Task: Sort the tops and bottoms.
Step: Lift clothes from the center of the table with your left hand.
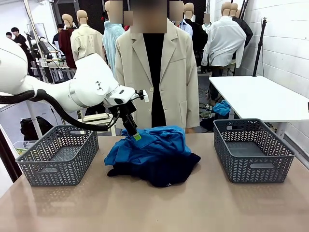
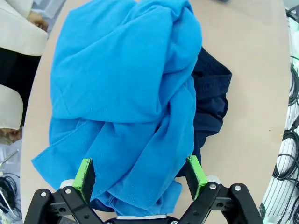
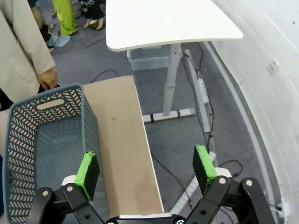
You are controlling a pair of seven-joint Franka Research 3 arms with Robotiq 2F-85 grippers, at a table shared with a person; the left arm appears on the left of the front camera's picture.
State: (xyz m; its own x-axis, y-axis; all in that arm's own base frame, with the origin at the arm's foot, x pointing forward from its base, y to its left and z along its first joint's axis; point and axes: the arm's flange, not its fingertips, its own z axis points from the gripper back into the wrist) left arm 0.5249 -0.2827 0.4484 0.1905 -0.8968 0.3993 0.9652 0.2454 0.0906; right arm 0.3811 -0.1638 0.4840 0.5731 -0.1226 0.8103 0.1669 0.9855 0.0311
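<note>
Table [image 1: 154, 208]: tan top, with a wide bare strip on the robot's side of the clothes heap.
Tops [image 1: 154, 142]: bright blue, crumpled in one heap at mid-table, towards the far edge.
Bottoms [image 1: 166, 171]: dark navy, under the blue; they stick out on the robot's side and towards the right.
Left gripper [image 1: 136, 137]: released, jaws wide, at the far-left top of the heap. In the wrist view a blue fold lies between the green pads. Cannot tell whether the pads touch the cloth.
Room, left: a bare gap separates the heap from the left basket [image 1: 58, 157], which stands near the left table edge.
Room, right: a similar gap to the right basket [image 1: 253, 152], which stands near the right edge.
Far edge: person [image 1: 154, 72] stands just behind the table, directly beyond the heap.
Right gripper [image 3: 145, 168]: released, holding nothing. It hangs over the table's right edge beside the right basket, with one pad over the floor [image 3: 196, 126].
Beyond: white table [image 1: 260, 94] stands apart at the right rear.
</note>
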